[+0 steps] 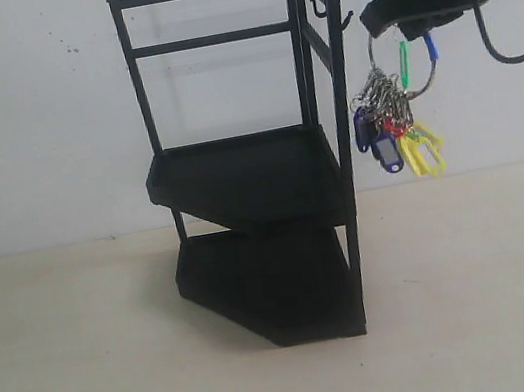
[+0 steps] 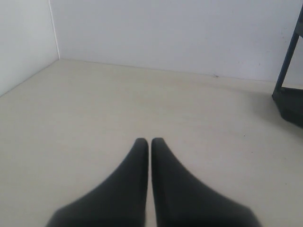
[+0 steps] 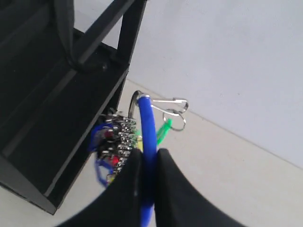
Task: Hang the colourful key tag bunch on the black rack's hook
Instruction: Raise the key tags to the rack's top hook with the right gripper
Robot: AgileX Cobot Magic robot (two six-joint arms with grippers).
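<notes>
Right pincer [image 1: 412, 25] is holding the colourful key tag bunch [image 1: 396, 121] just beside the hook [image 1: 345, 23].
Its jaws are clamping tight on the blue strap [image 3: 147, 132]; tag labels are too small to read.

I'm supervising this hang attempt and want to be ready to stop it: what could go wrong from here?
1. The right gripper pinches only a thin blue loop of the key tag bunch; it may slip out.
2. The bunch hangs beside the hook, not on it; it could miss the short prong.
3. Dangling tags near the upright of the black rack might snag or nudge it.
</notes>
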